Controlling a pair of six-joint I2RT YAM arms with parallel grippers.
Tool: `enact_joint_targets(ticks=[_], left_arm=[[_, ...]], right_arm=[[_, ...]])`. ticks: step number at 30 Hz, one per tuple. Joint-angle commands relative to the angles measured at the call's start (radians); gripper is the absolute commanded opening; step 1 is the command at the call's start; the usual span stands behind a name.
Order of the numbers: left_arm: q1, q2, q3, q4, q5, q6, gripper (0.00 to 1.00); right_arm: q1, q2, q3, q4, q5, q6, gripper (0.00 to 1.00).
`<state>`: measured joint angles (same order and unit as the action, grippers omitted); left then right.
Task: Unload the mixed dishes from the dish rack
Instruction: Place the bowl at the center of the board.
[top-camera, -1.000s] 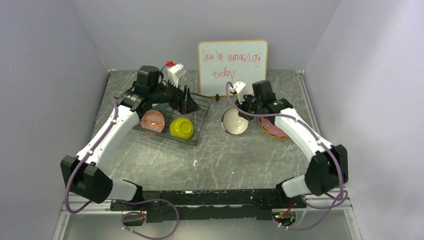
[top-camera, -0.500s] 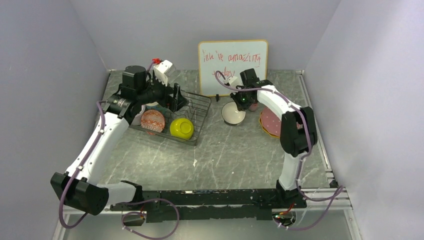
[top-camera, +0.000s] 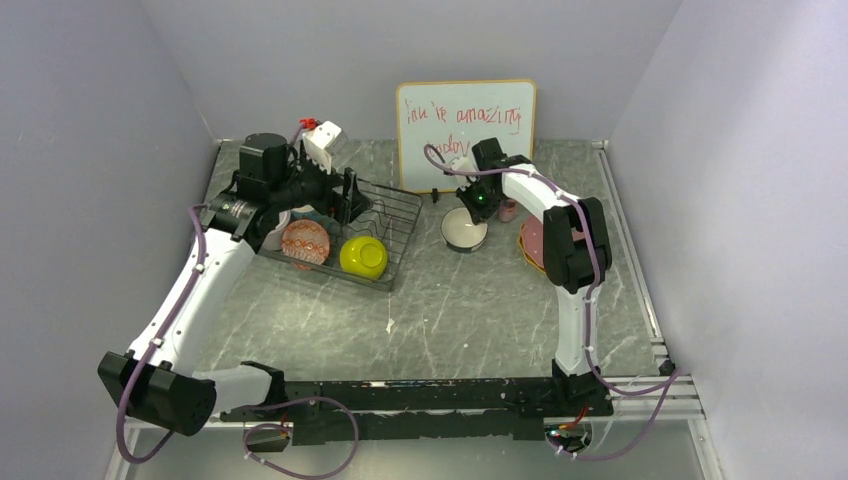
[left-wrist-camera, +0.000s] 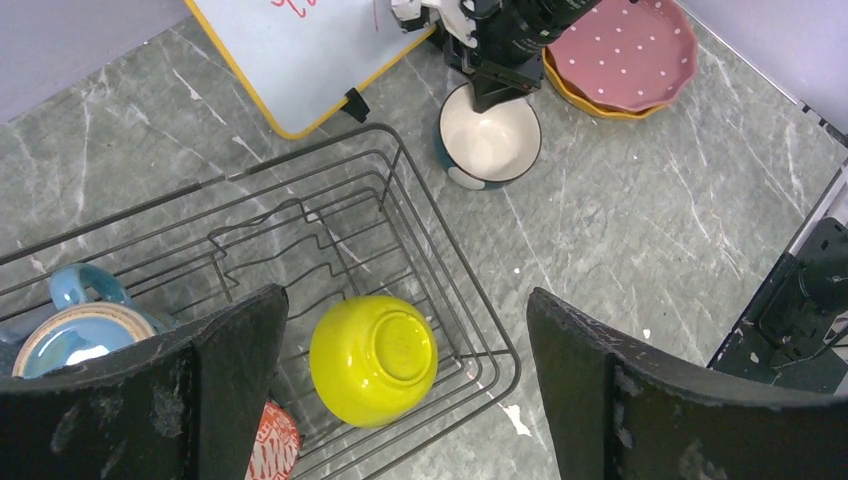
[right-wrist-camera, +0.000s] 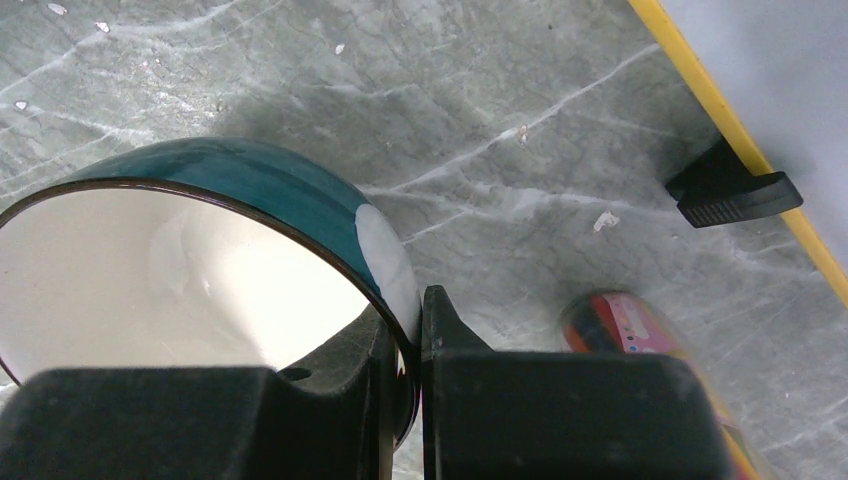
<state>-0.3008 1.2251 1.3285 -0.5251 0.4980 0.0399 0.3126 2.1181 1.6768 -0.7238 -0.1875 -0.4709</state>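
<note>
The black wire dish rack (top-camera: 395, 215) (left-wrist-camera: 400, 200) stands at the back left. In it lie an upturned yellow bowl (top-camera: 363, 256) (left-wrist-camera: 373, 358), a blue mug (left-wrist-camera: 75, 335) and a red patterned dish (top-camera: 305, 243). My left gripper (top-camera: 355, 200) (left-wrist-camera: 405, 310) hangs open above the rack, with the yellow bowl below between its fingers. My right gripper (top-camera: 478, 205) (right-wrist-camera: 418, 340) is shut on the rim of the blue-patterned bowl (top-camera: 465, 231) (left-wrist-camera: 490, 140) (right-wrist-camera: 200, 250), which sits upright at table level in front of the board. Pink speckled and orange-yellow plates (top-camera: 533, 245) (left-wrist-camera: 625, 45) are stacked to its right.
A white board with red writing (top-camera: 465, 130) (left-wrist-camera: 300, 50) leans at the back, its black foot (right-wrist-camera: 735, 195) close to the bowl. A small pink bottle (top-camera: 508, 210) (right-wrist-camera: 640, 335) lies just right of my right gripper. Grey walls close in on three sides.
My right arm has carried the blue-patterned bowl back toward the board and lowered it. My left arm has drawn slightly back and left over the rack, still open.
</note>
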Motion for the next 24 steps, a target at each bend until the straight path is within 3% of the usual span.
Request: enact_joint_targets(ticks=[1, 13, 24], left_arm=[[0.009, -0.033, -0.007, 0.017, -0.012, 0.024, 0.94], [0.010, -0.021, -0.001, 0.002, -0.088, 0.048, 0.94], [0.010, 0.002, -0.006, -0.111, -0.170, 0.170, 0.94]], right_arm=[[-0.009, -0.002, 0.058, -0.012, -0.022, -0.012, 0.00], [-0.026, 0.006, 0.040, -0.015, -0.039, -0.023, 0.17], [-0.026, -0.043, 0.017, -0.007, -0.020, -0.033, 0.46]])
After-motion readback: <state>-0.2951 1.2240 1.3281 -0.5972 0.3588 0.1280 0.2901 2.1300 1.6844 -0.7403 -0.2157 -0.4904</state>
